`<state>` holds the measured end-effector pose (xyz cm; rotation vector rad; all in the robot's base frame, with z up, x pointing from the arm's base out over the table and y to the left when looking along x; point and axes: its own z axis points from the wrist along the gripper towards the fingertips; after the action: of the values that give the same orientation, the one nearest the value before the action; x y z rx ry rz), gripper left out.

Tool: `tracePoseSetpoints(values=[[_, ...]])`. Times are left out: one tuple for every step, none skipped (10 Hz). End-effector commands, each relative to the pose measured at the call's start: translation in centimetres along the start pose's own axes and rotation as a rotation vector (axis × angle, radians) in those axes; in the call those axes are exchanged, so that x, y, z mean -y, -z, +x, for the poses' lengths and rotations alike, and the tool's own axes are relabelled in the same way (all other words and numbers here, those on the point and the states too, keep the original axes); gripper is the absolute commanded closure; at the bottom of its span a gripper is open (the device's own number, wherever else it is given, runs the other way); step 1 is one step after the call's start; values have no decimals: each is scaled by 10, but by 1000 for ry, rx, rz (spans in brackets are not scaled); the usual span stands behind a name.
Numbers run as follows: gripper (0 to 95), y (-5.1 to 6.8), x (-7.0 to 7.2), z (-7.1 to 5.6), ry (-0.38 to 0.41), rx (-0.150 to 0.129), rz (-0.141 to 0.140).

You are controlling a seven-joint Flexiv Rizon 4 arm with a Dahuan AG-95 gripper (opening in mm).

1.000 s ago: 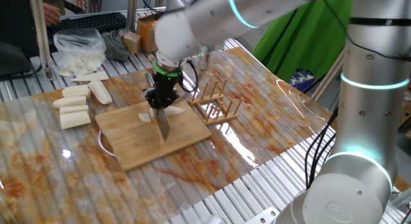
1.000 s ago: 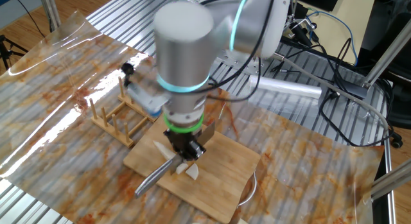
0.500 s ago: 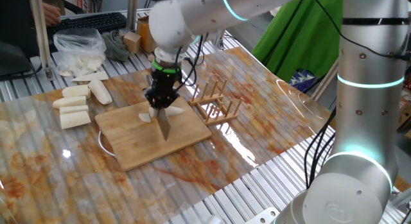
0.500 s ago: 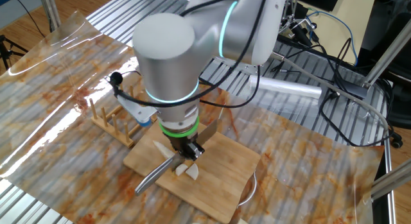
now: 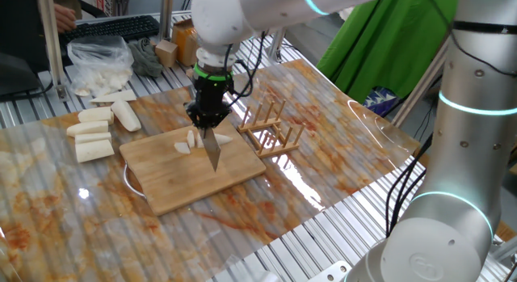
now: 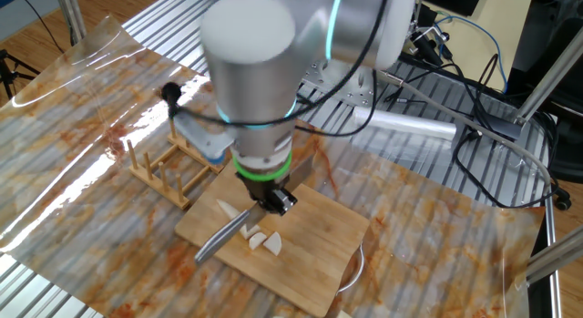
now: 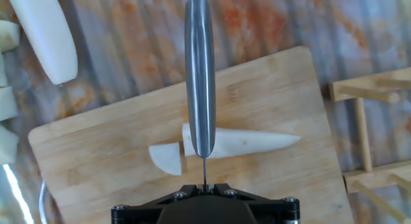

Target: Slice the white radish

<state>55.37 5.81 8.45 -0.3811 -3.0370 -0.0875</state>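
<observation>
Bamboo cutting board (image 5: pixel 190 173), rectangular, lying on the desk (image 5: pixel 339 136) on top of a clear wrinkled sheet. On the board: white radish (image 7: pixel 247 144), tapered, pointed tip toward the wooden rack (image 5: pixel 271 132); a few cut pieces (image 7: pixel 166 158) lie just beside its blunt end. Gripper (image 5: pixel 208 124), pointing downward, clenched on the knife (image 5: pixel 212 147); blade held above the board, over the radish's cut end in the hand view. Larger white chunks (image 5: pixel 93 136) lie on the desk beside the board. Clear bag (image 5: pixel 101 62) of white pieces stands farther back.
</observation>
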Motion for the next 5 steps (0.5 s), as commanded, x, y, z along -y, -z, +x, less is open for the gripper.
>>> tracePoseSetpoints(values=[[950,2,3,-1,-1,6,6],[950,1,6,-3,2,9,6],[950,-1,7,-5,2,11,2],[950,-3,11,-7,6,17,0],[950,-5,13,-9,8,21,-4]])
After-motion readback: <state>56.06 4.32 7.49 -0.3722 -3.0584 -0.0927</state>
